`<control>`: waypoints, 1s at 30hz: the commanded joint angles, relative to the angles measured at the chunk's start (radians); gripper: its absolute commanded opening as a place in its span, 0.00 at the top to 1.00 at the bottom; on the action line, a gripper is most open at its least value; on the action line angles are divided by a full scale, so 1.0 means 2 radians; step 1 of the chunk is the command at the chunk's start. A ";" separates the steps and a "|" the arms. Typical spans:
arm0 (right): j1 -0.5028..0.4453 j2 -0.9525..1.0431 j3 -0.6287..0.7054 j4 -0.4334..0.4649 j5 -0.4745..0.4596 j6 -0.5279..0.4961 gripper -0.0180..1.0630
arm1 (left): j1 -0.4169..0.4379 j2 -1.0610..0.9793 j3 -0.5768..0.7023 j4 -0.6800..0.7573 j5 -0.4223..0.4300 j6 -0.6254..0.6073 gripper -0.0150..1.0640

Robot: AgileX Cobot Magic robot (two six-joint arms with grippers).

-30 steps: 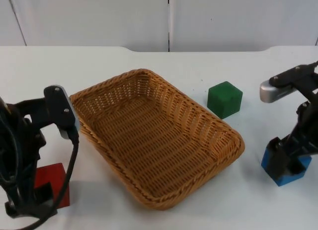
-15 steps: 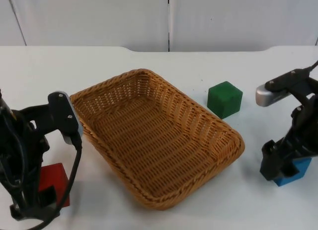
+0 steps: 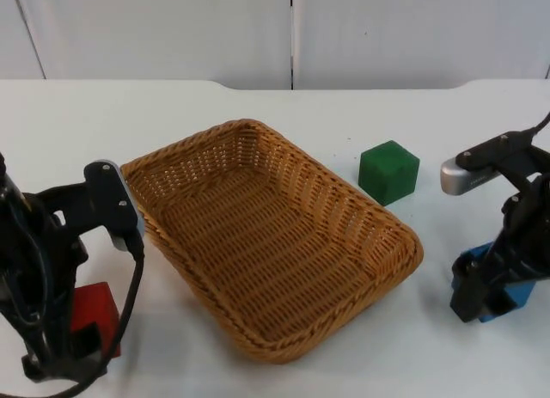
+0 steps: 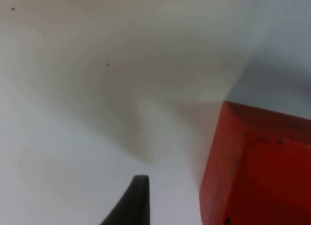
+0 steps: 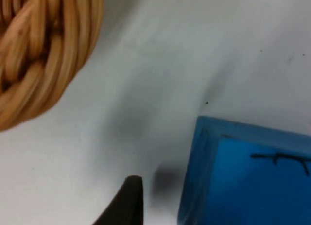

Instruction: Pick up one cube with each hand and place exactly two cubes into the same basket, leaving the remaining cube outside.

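Your left end effector (image 3: 73, 351) mostly hides the red cube (image 3: 93, 309), the right end effector (image 3: 483, 296) covers the blue cube (image 3: 516, 292); can't tell either's grip. Green cube (image 3: 389, 171) sits beside the wicker basket (image 3: 271, 235) on the white bench (image 3: 301, 106), grey wall (image 3: 172, 28) behind.

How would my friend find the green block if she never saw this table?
Find the big woven basket in the middle of the white table. Just past its far right side sits the green cube, alone on bare table. The red cube and blue cube each have a robot claw at them; the green one has none.
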 commanded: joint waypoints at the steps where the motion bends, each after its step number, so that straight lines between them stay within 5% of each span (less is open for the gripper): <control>1: 0.002 0.001 -0.003 0.000 -0.004 0.005 0.10 | -0.003 0.001 -0.002 -0.011 -0.006 0.000 0.02; 3: 0.002 0.001 -0.003 0.000 -0.004 0.005 0.28 | -0.003 0.001 -0.002 -0.013 -0.007 0.000 0.09; 4: 0.002 0.001 -0.003 0.000 -0.004 0.005 0.28 | -0.003 0.001 -0.002 -0.013 -0.007 0.000 0.09; 7: 0.002 -0.002 -0.003 -0.001 0.002 0.005 0.58 | -0.003 0.001 -0.002 -0.021 -0.005 0.000 0.34; 8: 0.002 -0.002 -0.003 -0.001 0.002 0.005 0.58 | -0.003 0.001 -0.002 -0.021 -0.005 0.000 0.34; 12: 0.002 -0.002 -0.005 -0.005 0.032 0.005 0.96 | -0.003 0.001 -0.002 -0.031 0.013 0.000 0.81; 13: 0.002 -0.002 -0.009 -0.006 0.050 0.004 0.98 | -0.003 -0.002 -0.002 -0.030 0.018 0.000 0.95; 19: 0.002 -0.002 -0.050 -0.015 0.142 0.005 0.98 | -0.003 -0.037 -0.002 -0.001 0.043 0.000 0.99; 30: 0.002 -0.094 -0.059 -0.017 0.194 0.014 0.98 | -0.003 -0.141 -0.002 0.004 0.056 -0.002 0.99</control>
